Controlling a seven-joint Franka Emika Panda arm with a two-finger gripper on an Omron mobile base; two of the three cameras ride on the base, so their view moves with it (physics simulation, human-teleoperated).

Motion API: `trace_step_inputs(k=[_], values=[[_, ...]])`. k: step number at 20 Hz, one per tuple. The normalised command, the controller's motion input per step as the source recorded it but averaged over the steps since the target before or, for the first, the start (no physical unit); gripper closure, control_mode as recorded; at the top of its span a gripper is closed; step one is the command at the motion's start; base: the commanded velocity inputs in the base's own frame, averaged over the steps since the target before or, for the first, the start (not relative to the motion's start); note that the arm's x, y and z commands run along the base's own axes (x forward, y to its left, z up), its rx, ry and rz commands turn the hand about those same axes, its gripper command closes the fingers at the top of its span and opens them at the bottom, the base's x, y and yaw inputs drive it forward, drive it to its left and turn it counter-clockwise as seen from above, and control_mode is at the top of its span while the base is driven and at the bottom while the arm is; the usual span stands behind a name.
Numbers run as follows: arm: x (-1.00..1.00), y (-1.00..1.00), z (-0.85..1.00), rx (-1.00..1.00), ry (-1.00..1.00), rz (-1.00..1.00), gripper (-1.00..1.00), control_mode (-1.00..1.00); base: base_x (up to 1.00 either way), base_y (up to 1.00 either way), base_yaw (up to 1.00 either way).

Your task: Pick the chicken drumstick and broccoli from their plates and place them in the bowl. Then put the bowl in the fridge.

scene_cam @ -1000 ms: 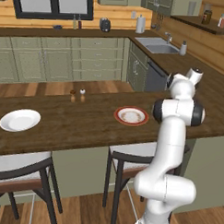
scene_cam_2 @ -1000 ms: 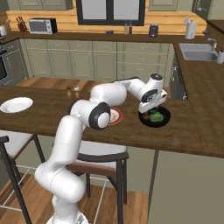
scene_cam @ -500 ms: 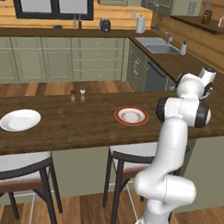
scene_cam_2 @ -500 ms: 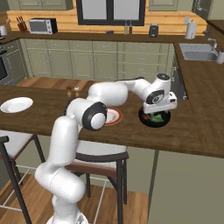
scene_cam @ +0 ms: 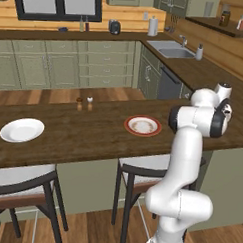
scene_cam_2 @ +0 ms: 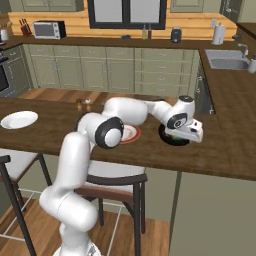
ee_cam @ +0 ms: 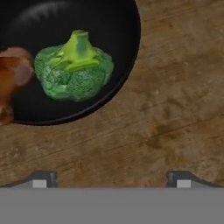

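Dark wooden worktop [scene_cam: 88, 134] runs across a kitchen with green cabinets [scene_cam: 71, 66] and a sink [scene_cam_2: 227, 62] behind it. On it, the plain white plate [scene_cam: 21, 129] lies far to the left and the red-rimmed plate [scene_cam: 143, 126] sits near the middle; both appear bare of food. Two small shakers [scene_cam: 84, 103] stand behind them. In the hand view, the glossy black bowl [ee_cam: 118, 65] rests on the wood, holding the broccoli [ee_cam: 73, 70], stem upward, with the chicken drumstick [ee_cam: 12, 74] just beside it at the picture's left edge, whether touching cannot be told. In the right base view the bowl [scene_cam_2: 172, 141] lies just right of the red-rimmed plate, partly hidden by the hand. The end effector [ee_cam: 109, 177] hangs over bare wood beside the bowl's rim, its fingertips [ee_cam: 41, 178] spread wide and gripping nothing. Two stools [scene_cam: 21, 176] stand under the worktop's near edge.
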Motion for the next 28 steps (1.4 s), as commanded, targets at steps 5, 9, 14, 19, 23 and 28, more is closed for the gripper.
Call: trace_step_inputs(k=[5,9,14,19,23,28], values=[[0.35,0.08,-0.08,0.31,-0.01,-0.41,-1.0,-1.0,0.0,0.0,0.0],[0.23,0.11,-0.17,0.22,0.0,-0.35,-1.0,-1.0,0.0,0.0,0.0],[0.36,0.01,-0.36,0.03,0.0,-0.36,-1.0,-1.0,0.0,0.0,0.0],[0.59,0.02,-0.14,0.0,0.0,-0.27,-1.0,-1.0,0.0,0.0,0.0],[0.19,0.0,-0.37,0.0,0.0,-0.22,-1.0,-1.0,0.0,0.0,0.0],[-0.4,0.08,-0.6,0.0,0.0,-0.18,-1.0,-1.0,0.0,0.0,0.0]])
